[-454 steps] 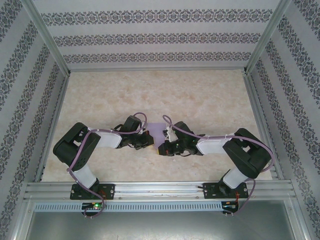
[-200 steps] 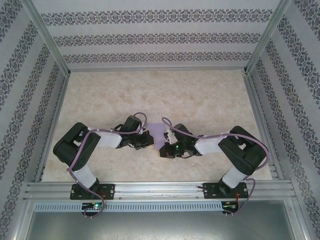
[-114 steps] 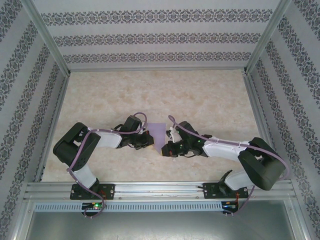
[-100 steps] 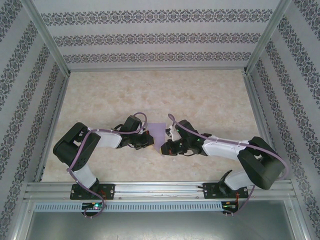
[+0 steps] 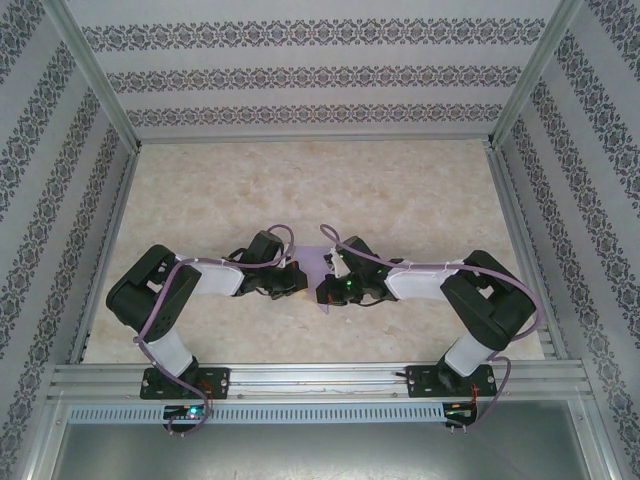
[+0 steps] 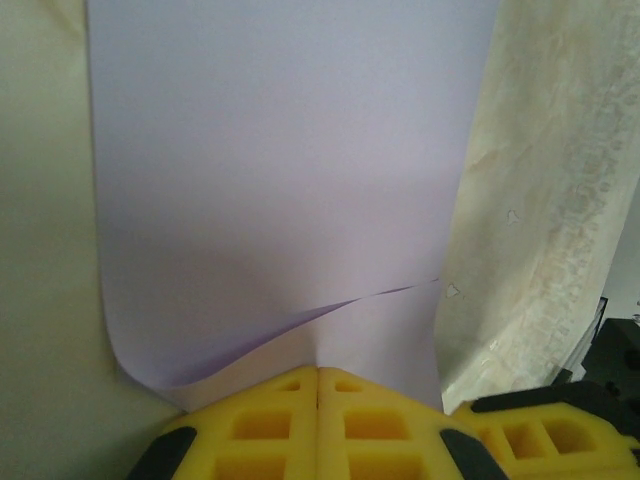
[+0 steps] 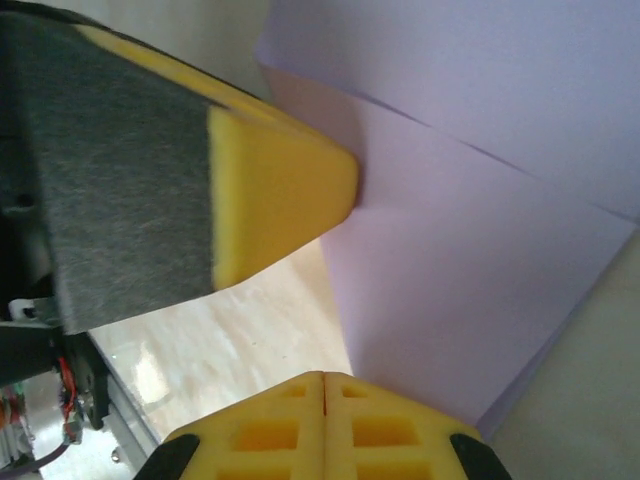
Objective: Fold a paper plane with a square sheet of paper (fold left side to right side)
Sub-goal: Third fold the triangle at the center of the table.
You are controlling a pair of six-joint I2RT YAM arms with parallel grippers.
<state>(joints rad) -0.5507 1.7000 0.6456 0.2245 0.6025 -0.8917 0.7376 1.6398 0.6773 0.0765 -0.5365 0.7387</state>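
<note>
The square sheet of paper [image 5: 316,262] is plain lilac and lies on the table between my two grippers, folded over into two layers. In the left wrist view the paper [image 6: 290,180] has its upper layer's edge lifting in a curve. My left gripper [image 6: 318,372] is shut, its yellow tips pressed against the paper's near edge. My right gripper [image 7: 325,378] is shut too, its tips at the paper's [image 7: 480,210] edge just beside the left finger [image 7: 280,200]. Seen from above, the left gripper [image 5: 298,281] and right gripper [image 5: 324,296] almost meet. The paper plane is not yet finished.
The marbled table [image 5: 300,190] stretches away behind the paper. Patterned walls and metal frame posts [image 5: 95,70] close it in on three sides. Both arms lie low over the near half, elbows out to the sides.
The right arm's elbow swung out to the right and came back in, while its gripper stayed near the paper's near edge. The left arm has not moved.
</note>
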